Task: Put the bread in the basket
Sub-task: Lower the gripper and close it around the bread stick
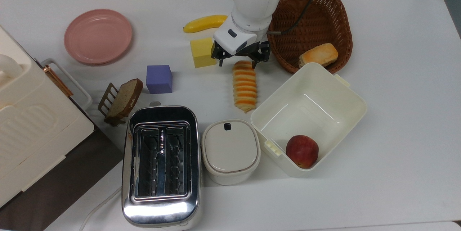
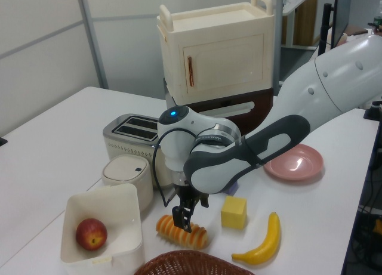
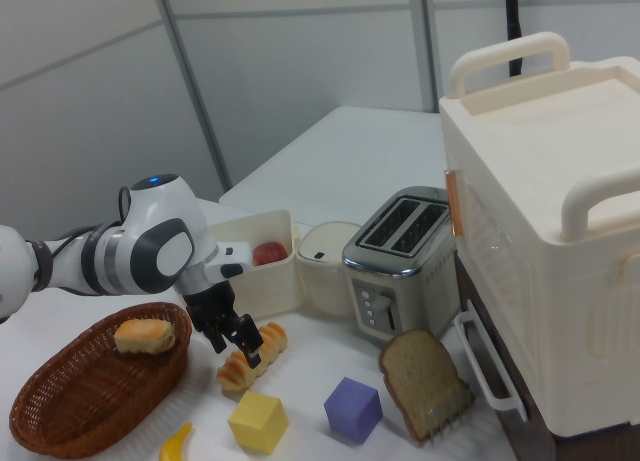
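Claw (image 1: 240,59) apparently straddles bread (image 1: 245,87), spread.

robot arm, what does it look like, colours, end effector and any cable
The arm has glossy white rounded shells with dark grey joint sections and a small blue light near the wrist. A thin black cable runs along it. The end effector is black, mounted under a white housing.

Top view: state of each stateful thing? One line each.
bread: flat on the table, outside the basket
basket: upright, bun inside at its rim
gripper: open, straddling the bread's end
toaster: slots empty
lidded container: lid on
tub: open, apple inside
pink plate: empty
toast rack: holds one slice
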Robot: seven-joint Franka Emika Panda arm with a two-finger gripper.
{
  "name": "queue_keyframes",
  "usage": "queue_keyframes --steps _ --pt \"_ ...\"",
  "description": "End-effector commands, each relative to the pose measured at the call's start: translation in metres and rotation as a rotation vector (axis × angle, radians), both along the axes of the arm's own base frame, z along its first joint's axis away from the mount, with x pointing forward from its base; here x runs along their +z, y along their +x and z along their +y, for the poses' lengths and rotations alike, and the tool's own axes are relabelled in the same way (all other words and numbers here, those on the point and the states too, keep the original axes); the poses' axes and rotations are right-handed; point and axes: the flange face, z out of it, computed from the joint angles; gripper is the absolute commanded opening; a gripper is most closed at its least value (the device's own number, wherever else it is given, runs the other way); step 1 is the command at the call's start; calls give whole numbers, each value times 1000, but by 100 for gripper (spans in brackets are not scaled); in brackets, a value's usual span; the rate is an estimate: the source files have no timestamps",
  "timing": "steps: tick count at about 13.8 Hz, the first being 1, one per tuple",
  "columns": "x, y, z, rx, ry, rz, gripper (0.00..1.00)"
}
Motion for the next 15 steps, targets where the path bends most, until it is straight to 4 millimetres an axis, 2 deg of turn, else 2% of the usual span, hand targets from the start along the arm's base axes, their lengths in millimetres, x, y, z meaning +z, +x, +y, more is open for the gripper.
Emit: queue_keyframes --steps 1,4,11,15 --pt "-14 1 0 -1 -18 3 100" --pt "-27 13 5 -29 -22 10 100" --pt "-25 23 5 -26 -36 -13 100" --pt "-37 32 7 -26 -70 -15 100"
